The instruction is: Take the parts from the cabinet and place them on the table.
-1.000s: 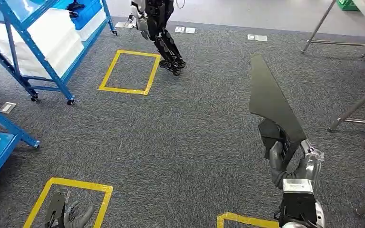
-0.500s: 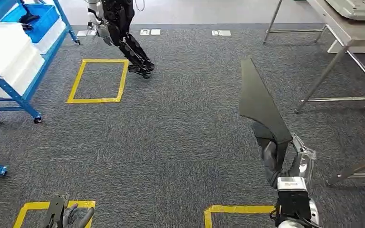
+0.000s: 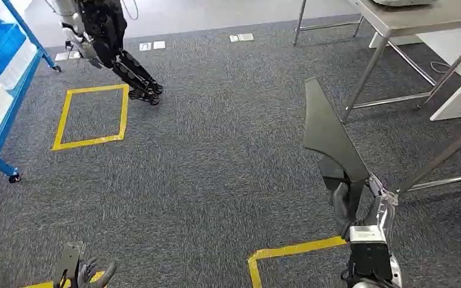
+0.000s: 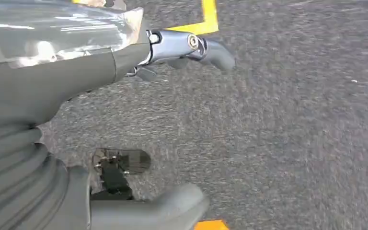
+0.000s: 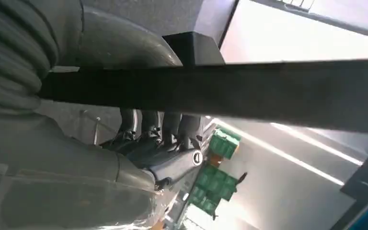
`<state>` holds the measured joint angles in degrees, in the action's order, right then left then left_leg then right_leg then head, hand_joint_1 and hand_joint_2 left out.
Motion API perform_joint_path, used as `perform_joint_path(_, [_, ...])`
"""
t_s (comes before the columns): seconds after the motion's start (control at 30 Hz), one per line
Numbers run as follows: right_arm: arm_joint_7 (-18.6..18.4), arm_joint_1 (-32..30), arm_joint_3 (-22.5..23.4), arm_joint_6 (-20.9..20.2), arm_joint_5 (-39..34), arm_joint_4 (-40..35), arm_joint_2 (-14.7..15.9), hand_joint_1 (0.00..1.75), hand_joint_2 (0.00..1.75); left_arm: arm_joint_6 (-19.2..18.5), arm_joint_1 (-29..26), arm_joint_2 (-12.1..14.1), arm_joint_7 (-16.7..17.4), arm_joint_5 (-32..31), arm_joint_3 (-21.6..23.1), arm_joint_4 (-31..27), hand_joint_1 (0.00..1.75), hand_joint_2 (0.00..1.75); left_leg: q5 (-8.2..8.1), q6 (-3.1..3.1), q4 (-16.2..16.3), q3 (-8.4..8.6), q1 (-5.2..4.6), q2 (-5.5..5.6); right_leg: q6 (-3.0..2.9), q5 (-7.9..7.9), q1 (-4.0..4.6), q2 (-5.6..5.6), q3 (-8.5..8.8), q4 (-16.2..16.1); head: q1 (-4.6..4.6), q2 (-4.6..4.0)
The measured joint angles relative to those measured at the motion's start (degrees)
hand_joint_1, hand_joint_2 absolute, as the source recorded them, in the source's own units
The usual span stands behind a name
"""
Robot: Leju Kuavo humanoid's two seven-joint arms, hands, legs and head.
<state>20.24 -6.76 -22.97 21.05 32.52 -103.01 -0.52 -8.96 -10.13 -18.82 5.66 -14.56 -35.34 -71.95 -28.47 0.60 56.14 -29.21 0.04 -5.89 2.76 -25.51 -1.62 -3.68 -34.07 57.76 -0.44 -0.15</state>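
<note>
Carrying a part toward the table, seen from the head. At far left a blue rack [image 3: 0, 90] is shown, with a second robot [image 3: 105, 42] beside a yellow floor box [image 3: 90, 117] on the grey carpet [image 3: 216, 168]. At near left the left hand [image 3: 90, 275] is seen hanging low, fingers apart and nothing held; in the left wrist view the thumb and fingers [image 4: 211, 50] are spread over carpet. Right of centre, the dark panel [image 3: 330, 135] is held upright, its narrow tip pointing away from the robot, clamped at its lower edge by the right hand [image 3: 351, 204]; in the right wrist view the dark fingers [image 5: 158, 129] are wrapped over the panel's edge. At far right the table [image 3: 420, 18] is seen, its legs well apart from the panel.

The task is judged about midway: the part is out of the cabinet, not yet set down. For the carry to go well, the grip should be kept firm, the panel kept clear of the table legs, and the tip raised above the tabletop before it is lowered flat. Tipping in the hand is judged the main risk, since the long panel is gripped at one end.
</note>
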Motion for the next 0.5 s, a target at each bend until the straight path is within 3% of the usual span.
perform_joint_path(0.03, [0.0,0.0,0.0,0.0,0.0,0.0,0.0,1.75,1.75,0.0,0.0,0.0,-0.1,-0.2,0.0,0.0,0.0,1.75,0.05,-0.17,-0.2,0.19,0.2,-0.53,-0.19,-0.1,0.31,0.66,-0.18,0.1,0.02,0.0])
perform_joint_path(0.07, [0.1,0.1,0.0,0.2,0.0,0.0,0.0,1.75,1.75,-0.2,0.1,0.0,-0.1,-0.4,0.0,0.0,0.0,1.75,-0.21,-0.56,-0.1,0.25,0.48,-1.24,-0.71,0.1,-0.01,1.4,0.0,0.0,0.02,0.0])
perform_joint_path(0.1, [0.1,-0.1,0.0,0.2,0.1,0.0,-0.1,1.75,1.75,-0.3,0.2,0.0,-0.2,-0.5,-0.1,0.0,0.0,1.75,-1.16,-0.98,0.7,0.11,0.95,1.12,-1.0,0.17,-0.29,2.17,0.06,-0.1,-0.13,0.0])
perform_joint_path(0.13, [0.2,0.0,0.0,0.5,0.1,0.0,-0.2,1.75,1.75,-0.7,0.2,0.0,-0.4,-0.8,-0.3,0.0,0.0,1.75,-3.03,-0.87,3.2,-0.98,1.09,3.67,-1.43,0.24,-0.2,2.59,0.07,-0.1,-0.26,0.0])
perform_joint_path(0.17, [0.2,0.0,0.0,0.6,0.1,0.0,-0.2,1.75,1.75,-0.8,0.1,0.0,-0.5,-1.0,-0.5,0.1,0.0,1.75,-5.33,-0.8,7.2,-2.85,1.03,4.99,-2.12,0.25,-0.03,3.12,0.06,-0.1,-0.41,0.0])
perform_joint_path(0.23, [0.3,-0.1,0.0,0.7,0.2,0.0,-0.3,1.75,1.75,-1.0,0.0,0.0,-0.5,-1.4,-0.7,0.5,0.0,1.75,-9.32,-0.65,17.6,-8.16,1.04,5.86,-2.51,0.22,0.55,4.74,0.04,-0.1,-0.55,0.0])
perform_joint_path(0.27, [0.3,-0.1,0.0,0.7,0.2,0.0,-0.3,1.75,1.75,-1.0,0.0,0.0,-0.5,-1.5,-0.8,0.7,0.0,1.75,-9.19,-0.46,19.5,-9.55,1.01,5.91,-2.52,0.22,0.81,5.59,0.08,-0.1,-0.52,0.0])
perform_joint_path(0.3, [0.3,-0.1,0.0,0.7,0.2,0.0,-0.3,1.75,1.75,-1.0,0.0,0.0,-0.5,-1.6,-0.8,0.8,0.0,1.75,-7.8,-0.14,18.7,-9.55,0.99,6.0,-2.52,0.22,0.98,6.4,0.18,-0.1,-0.57,0.0])
perform_joint_path(0.33, [0.3,-0.1,0.0,0.7,0.2,0.0,-0.3,1.75,1.75,-1.0,0.0,0.0,-0.5,-1.6,-0.8,0.9,0.0,1.75,-5.39,0.31,15.6,-8.41,0.9,6.16,-2.52,0.22,1.09,7.22,0.33,-0.1,-0.55,0.0])
perform_joint_path(0.37, [0.3,-0.1,0.0,0.7,0.2,0.0,-0.4,1.75,1.75,-1.2,0.1,0.0,-0.6,-1.8,-0.8,0.9,0.0,1.75,-2.3,0.82,10.6,-6.27,0.69,6.68,-2.51,0.22,1.11,8.05,0.52,-0.1,-0.52,0.0])
perform_joint_path(0.4, [0.3,-0.1,0.0,0.7,0.2,0.0,-0.4,1.75,1.75,-1.2,0.2,0.1,-0.7,-2.0,-0.8,0.9,0.0,1.75,0.34,1.31,5.4,-4.03,0.49,8.04,-2.5,0.22,1.08,8.8,0.65,-0.1,-0.55,0.0])
perform_joint_path(0.43, [0.3,-0.1,0.0,0.8,0.2,0.0,-0.4,1.75,1.75,-1.2,0.2,0.2,-0.8,-2.1,-0.9,0.9,0.0,1.75,0.93,1.7,2.6,-2.92,0.3,10.48,-2.43,0.23,1.16,9.32,0.55,-0.1,-0.52,0.0])
perform_joint_path(0.47, [0.3,-0.1,0.0,0.8,0.3,0.0,-0.4,1.75,1.75,-1.2,0.2,0.2,-0.9,-2.1,-1.0,1.0,0.0,1.75,0.8,1.59,1.6,-2.5,0.44,10.14,-2.4,0.23,1.48,9.98,0.33,0.2,-0.46,0.0])
perform_joint_path(0.5, [0.3,-0.2,0.0,0.9,0.3,0.0,-0.5,1.75,1.75,-1.2,0.3,0.2,-0.9,-2.2,-1.1,1.0,0.0,1.75,0.75,1.55,1.8,-2.55,0.12,9.64,-2.12,0.42,1.2,10.46,0.05,0.1,-0.55,0.0])
